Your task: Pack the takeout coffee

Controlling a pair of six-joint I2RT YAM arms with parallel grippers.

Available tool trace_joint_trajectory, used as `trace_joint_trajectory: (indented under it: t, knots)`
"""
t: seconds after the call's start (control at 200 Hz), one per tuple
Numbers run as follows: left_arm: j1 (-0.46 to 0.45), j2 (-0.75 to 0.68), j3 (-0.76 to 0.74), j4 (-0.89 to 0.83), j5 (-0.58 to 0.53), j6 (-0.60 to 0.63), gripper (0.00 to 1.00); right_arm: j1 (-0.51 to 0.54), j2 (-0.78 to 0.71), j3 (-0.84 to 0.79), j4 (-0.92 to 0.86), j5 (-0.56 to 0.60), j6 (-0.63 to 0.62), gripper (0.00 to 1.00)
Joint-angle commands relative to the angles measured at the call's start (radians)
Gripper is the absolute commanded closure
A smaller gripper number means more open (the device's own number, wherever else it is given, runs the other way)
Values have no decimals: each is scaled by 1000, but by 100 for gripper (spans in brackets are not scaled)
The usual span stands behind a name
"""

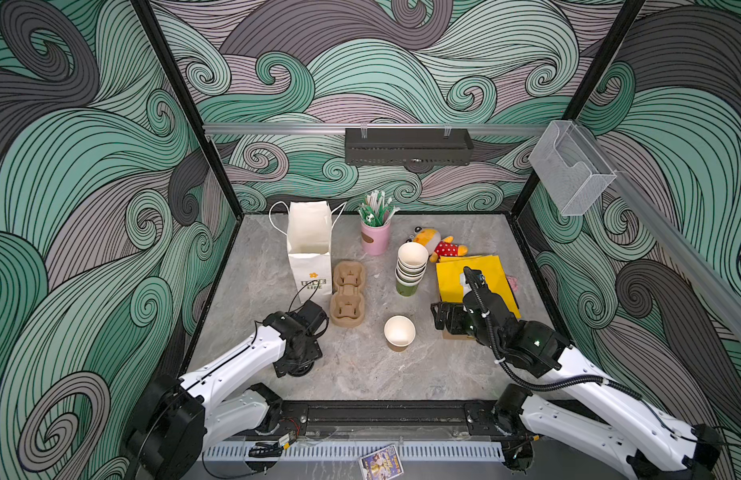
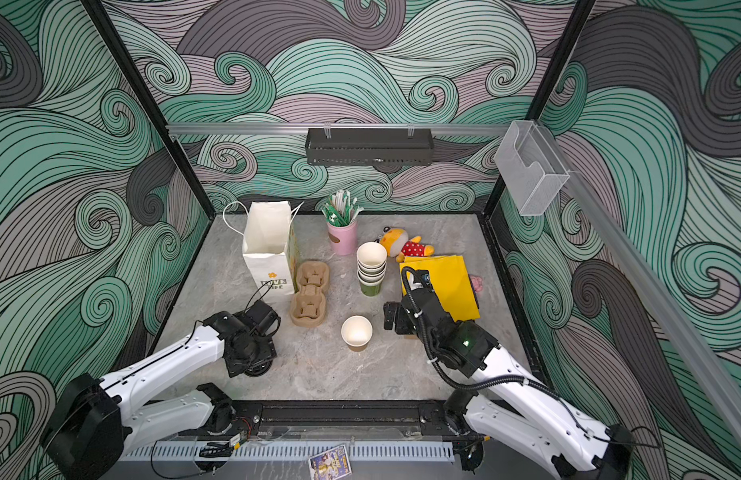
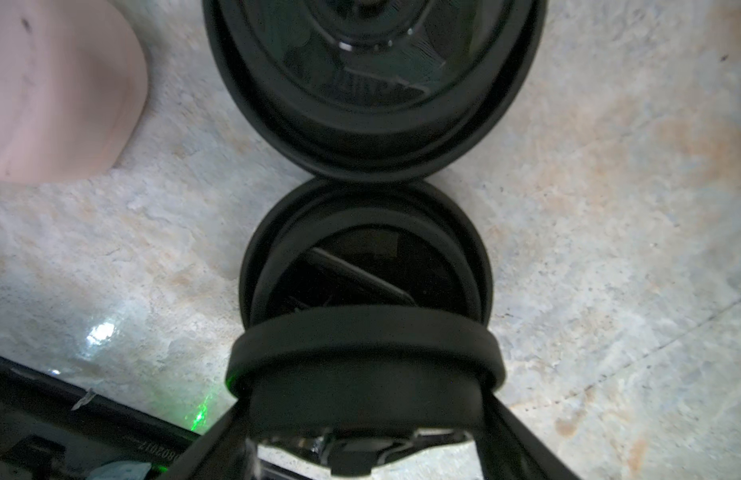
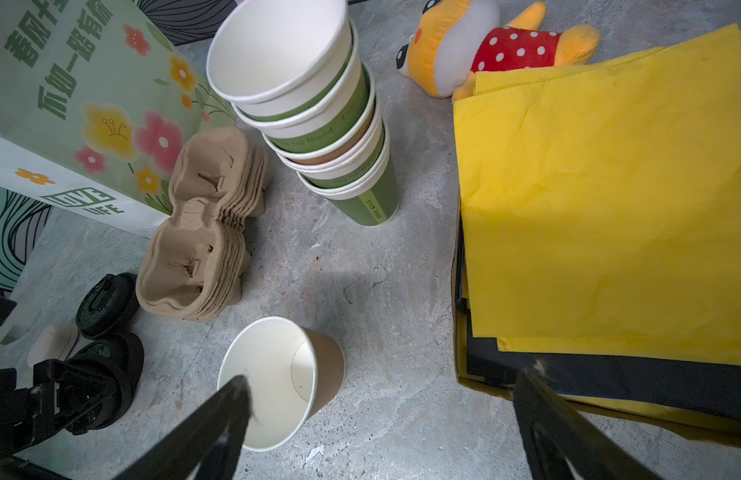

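near the front left corner of the surface (image 1: pixel 360 374), the left gripper (image 3: pixel 366 399) is pointed straight down over a cluster of black lids (image 4: pixel 107 305). in the left wrist view its jaws are seen standing apart on either side of the nearest lid (image 3: pixel 364 353); whether that lid is pinched or only straddled cannot be told. behind it, toward the back left corner, a white paper bag (image 1: pixel 310 266) is stood upright with its mouth open. a stack of brown pulp cup carriers (image 1: pixel 347 297) is laid just beside the bag's right side. a pink holder filled with straws (image 1: pixel 375 237) is set near the middle of the back edge.

the brown cup (image 1: pixel 399 332) is found upright and lidless, its white inside showing, around the middle of the surface toward the front edge, apart from everything else. behind it a leaning stack of lidless cups (image 1: pixel 410 270) is stood, a green one at the bottom.

just right of the brown cup, the right gripper (image 4: pixel 385 376) is held well above the surface with its jaws spread wide and nothing between them. a yellow plush toy (image 1: pixel 437 245) is laid toward the back right corner, and yellow sheets (image 1: pixel 477 282) are piled along the right edge.
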Motion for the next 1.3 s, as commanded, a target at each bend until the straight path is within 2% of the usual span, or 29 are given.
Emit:
trace_joint_trajectory:
  t: [0.0, 0.225, 0.33, 0.485, 0.585, 0.67, 0.95, 1.296]
  knots:
    - [-13, 7, 41, -26, -27, 19, 22, -6, -20, -12, -20, 1, 20, 1]
    - [-53, -36, 89, -124, -38, 32, 27, -6, -27, -12, -23, 4, 14, 1]
    - [-92, -52, 114, -175, 1, 31, 29, -5, -30, -9, -31, 6, 6, 1]
    - [-239, -35, 171, -194, 76, -7, 32, -6, -46, -3, -47, 16, -2, 1]
    - [-331, 44, 217, -140, 144, 8, 33, -6, -56, -2, -55, 20, -4, 1]
    - [-374, 144, 262, -92, 188, 53, 33, -5, -62, 0, -61, 20, -2, 1]
    - [-381, 370, 338, -16, 218, 121, 34, -5, -100, 13, -108, 21, 2, 1]
    - [-380, 434, 304, 78, 220, 89, 31, -6, -102, 27, -125, 21, -11, 1]
